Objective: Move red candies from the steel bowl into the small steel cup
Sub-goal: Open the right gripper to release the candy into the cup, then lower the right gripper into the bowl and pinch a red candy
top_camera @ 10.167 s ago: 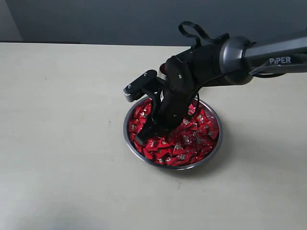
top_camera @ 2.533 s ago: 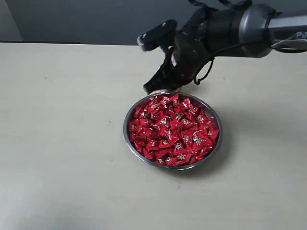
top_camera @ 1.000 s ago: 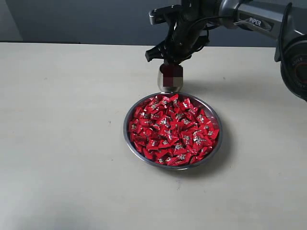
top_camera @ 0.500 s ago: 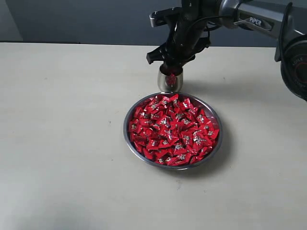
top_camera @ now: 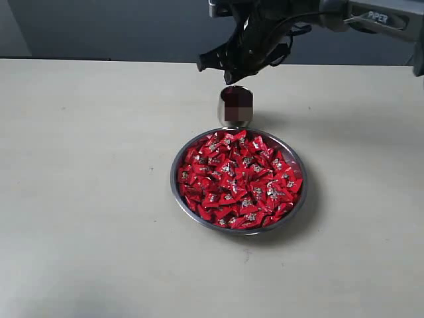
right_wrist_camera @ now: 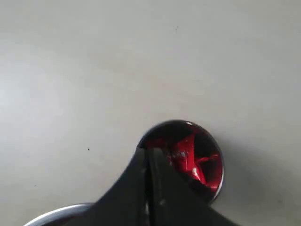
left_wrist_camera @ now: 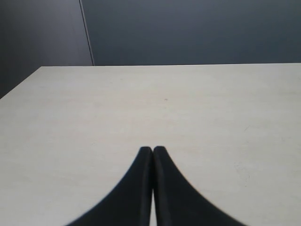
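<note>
Closed pincer (right_wrist_camera: 148, 151) over cup (right_wrist_camera: 164, 131), red candies (right_wrist_camera: 190, 156) inside

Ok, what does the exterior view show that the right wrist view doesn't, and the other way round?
Only the exterior view: the whole steel bowl heaped with red candies, and the arm. Only the right wrist view: the inside of the small steel cup, with red candies in it. Both: the cup, the shut right gripper above it, a bit of the bowl's rim, and the table.

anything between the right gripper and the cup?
Nothing: exterior view shows the shut right gripper hanging just above the cup, with only bare air between.
</note>
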Tool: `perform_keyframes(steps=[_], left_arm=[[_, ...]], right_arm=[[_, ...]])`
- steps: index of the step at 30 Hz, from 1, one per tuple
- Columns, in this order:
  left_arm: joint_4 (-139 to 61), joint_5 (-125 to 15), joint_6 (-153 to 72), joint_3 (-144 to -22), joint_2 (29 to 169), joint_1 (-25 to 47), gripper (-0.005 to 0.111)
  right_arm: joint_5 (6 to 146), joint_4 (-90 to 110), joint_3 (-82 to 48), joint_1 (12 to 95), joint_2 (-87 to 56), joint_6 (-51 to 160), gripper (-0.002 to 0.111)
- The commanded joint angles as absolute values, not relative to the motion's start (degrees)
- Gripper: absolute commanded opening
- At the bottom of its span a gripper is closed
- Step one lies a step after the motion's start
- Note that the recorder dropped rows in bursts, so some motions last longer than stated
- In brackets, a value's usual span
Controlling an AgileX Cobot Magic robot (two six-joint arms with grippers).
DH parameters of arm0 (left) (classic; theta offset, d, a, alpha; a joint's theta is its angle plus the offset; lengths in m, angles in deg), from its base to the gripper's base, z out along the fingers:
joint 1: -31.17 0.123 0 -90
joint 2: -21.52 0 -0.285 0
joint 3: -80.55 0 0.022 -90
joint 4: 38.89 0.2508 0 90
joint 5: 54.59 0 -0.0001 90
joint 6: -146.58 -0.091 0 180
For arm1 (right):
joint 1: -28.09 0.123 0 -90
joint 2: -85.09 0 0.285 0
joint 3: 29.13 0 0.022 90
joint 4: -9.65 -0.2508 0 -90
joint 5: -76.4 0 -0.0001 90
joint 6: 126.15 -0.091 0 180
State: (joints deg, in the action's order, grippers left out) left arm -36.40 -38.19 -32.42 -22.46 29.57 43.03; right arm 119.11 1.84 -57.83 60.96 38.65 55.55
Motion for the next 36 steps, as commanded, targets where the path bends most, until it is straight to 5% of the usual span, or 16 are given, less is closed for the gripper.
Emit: perform_keyframes(steps=[1,15,31,36], left_arm=[[-36.3,-38.3,-32.3,-22.2,29.3,43.1,0.0],[-36.3,-38.3,-32.3,-22.2,29.3,43.1,0.0],[-36.3,-38.3,-32.3,-22.2,29.3,43.1,0.0],[-36.3,-38.3,-32.3,-22.2,29.3,43.1,0.0]], right_arm=[[106.9,1.6,-43.6,60.8,30.4,54.7,0.0],[97.4,-0.3,-13.5,68.6,17.3,54.7,0.0],[101.7,3.7,-11.5,72.1,17.4,54.3,0.001],[104.6,3.7,-11.5,72.1,17.4,54.3,0.015]])
